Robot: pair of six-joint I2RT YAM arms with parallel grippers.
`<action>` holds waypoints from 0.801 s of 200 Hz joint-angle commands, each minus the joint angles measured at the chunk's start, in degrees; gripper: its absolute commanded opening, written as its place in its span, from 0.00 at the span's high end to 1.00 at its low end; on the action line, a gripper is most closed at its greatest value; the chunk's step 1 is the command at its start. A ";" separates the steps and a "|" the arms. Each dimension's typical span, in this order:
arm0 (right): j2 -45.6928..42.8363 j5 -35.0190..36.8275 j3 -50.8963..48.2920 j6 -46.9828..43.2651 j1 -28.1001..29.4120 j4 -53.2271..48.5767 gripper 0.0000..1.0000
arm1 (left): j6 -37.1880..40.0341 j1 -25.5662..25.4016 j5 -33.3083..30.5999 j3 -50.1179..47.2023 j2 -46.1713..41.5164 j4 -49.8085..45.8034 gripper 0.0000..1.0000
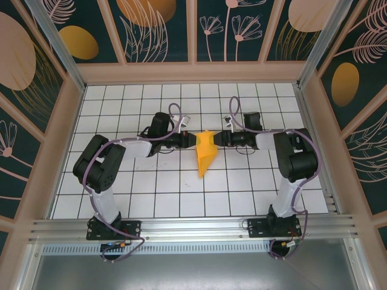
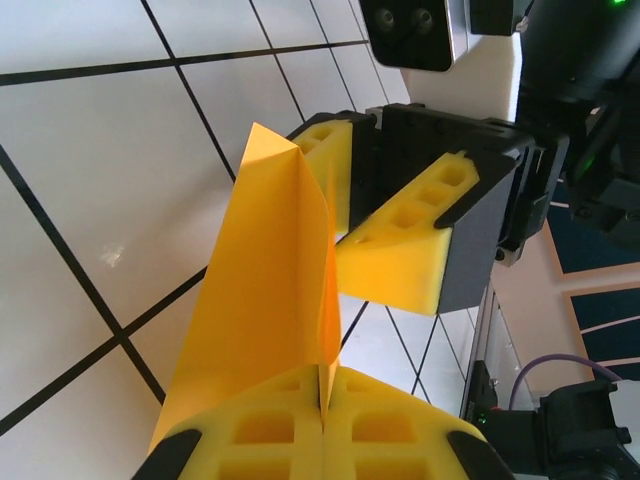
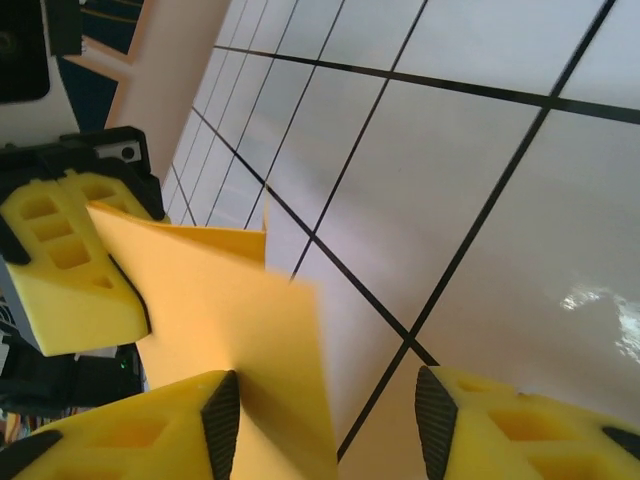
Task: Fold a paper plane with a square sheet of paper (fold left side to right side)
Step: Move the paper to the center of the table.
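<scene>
Both arms reach in from their bases and bend at the elbow so that the forearms lie low over the white gridded table (image 1: 151, 187), pointing at each other along one line near the middle of the grid. The left gripper (image 1: 195, 140) and the right gripper (image 1: 217, 139) meet almost nose to nose.

Between them is the paper plane (image 1: 204, 158) – an orange-yellow folded shape, its broad end up at the grippers and its narrow point trailing toward the near edge, held up off the table by the left gripper.

In the left wrist view the left gripper (image 2: 322, 420) has its yellow fingers pressed together, clamped on the paper's edge, and the paper plane (image 2: 260, 280) rises from them as an upright folded flap.

Across from it the right gripper (image 2: 365, 215) has its fingers apart. Its own wrist view agrees – the right gripper (image 3: 328, 385) stands spread, and the paper (image 3: 220, 300) lies against one finger, well clear of the other.
</scene>
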 commanded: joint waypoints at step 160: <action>-6.31 15.51 6.16 8.56 7.31 -16.66 0.92 | 9.58 0.43 -7.22 -5.35 -20.13 -20.23 0.47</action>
